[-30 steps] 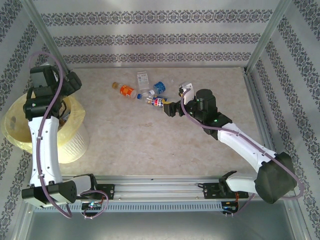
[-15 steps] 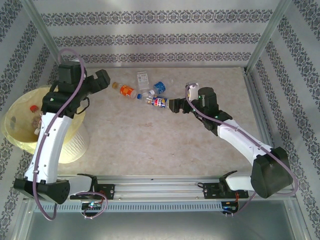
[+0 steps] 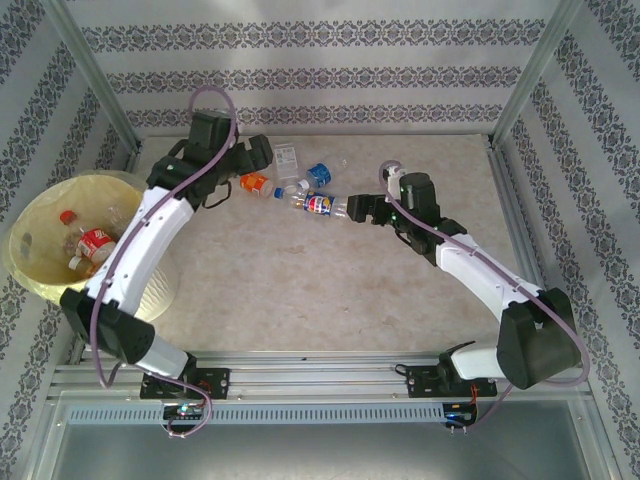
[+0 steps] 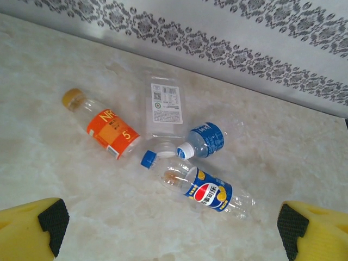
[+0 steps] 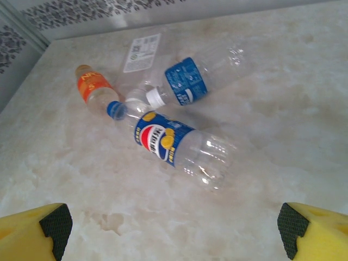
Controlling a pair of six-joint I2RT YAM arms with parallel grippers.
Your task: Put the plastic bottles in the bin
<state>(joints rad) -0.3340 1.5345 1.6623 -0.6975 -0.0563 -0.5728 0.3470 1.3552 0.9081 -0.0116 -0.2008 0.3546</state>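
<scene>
From the top view, the left fingers (image 3: 258,152) are spread and hold nothing, poised over the bench (image 3: 300,290) close to the orange-label bottle (image 3: 253,182). The right fingers (image 3: 356,210) are also released. The clear base of the Pepsi-label bottle (image 3: 318,204) lies right at their tips, though I cannot tell whether it touches them. Between the two sets of fingers lie a blue-label bottle (image 3: 319,174) and a flattened clear bottle (image 3: 286,157). The bin (image 3: 28,272) stands well apart from the left fingers, off the bench's left edge. It holds several bottles, among them a red-label bottle (image 3: 95,240).

In the left wrist view, both yellow fingers (image 4: 51,220) sit wide apart at the lower corners, with only bare bench between them. All four bottles lie on their sides ahead of the tips. The orange-label bottle (image 4: 106,128) is nearer the left finger and the Pepsi-label bottle (image 4: 209,193) is closest of all, towards the right finger. The blue-label bottle (image 4: 209,138) and the flattened clear bottle (image 4: 166,109) lie beyond it, touching each other.

In the right wrist view, the fingers (image 5: 54,223) are likewise parted and empty. The Pepsi-label bottle (image 5: 174,147) lies just ahead, midway between them, with its clear base towards the tips. Beyond it are the blue-label bottle (image 5: 190,81), the orange-label bottle (image 5: 92,89) and the flattened clear bottle (image 5: 144,54).
</scene>
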